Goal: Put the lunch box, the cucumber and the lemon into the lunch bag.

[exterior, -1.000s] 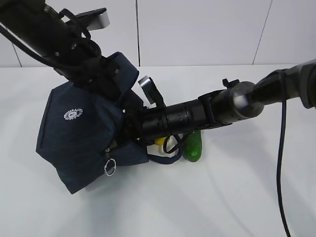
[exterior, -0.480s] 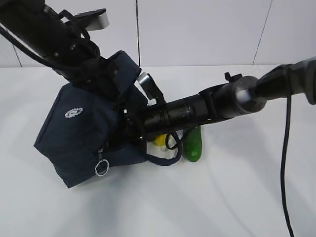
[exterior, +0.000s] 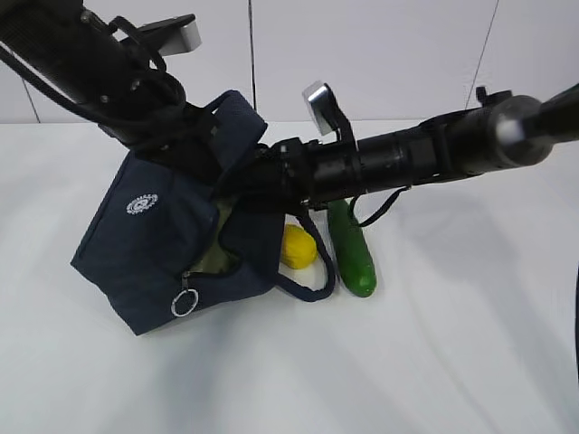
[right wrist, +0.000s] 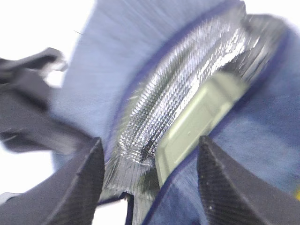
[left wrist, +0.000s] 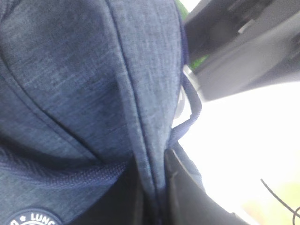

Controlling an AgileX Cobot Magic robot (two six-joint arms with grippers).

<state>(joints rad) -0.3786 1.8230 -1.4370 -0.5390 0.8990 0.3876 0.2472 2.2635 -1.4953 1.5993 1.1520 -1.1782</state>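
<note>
The right claw [right wrist: 149, 164] has pulled back from the lunch bag [exterior: 172, 244], empty.

Lunch bag [exterior: 167, 249] directly ahead of right gripper [right wrist: 147, 159], mouth towards it. Lunch box [right wrist: 197, 117] inside bag, just beyond the fingertips. Lemon [exterior: 298, 246] and cucumber [exterior: 349, 248] side by side on table [exterior: 434, 344] below right arm, cucumber farther from bag.

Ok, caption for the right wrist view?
Open pincer at the lunch bag mouth, lunch box lying inside.
</note>
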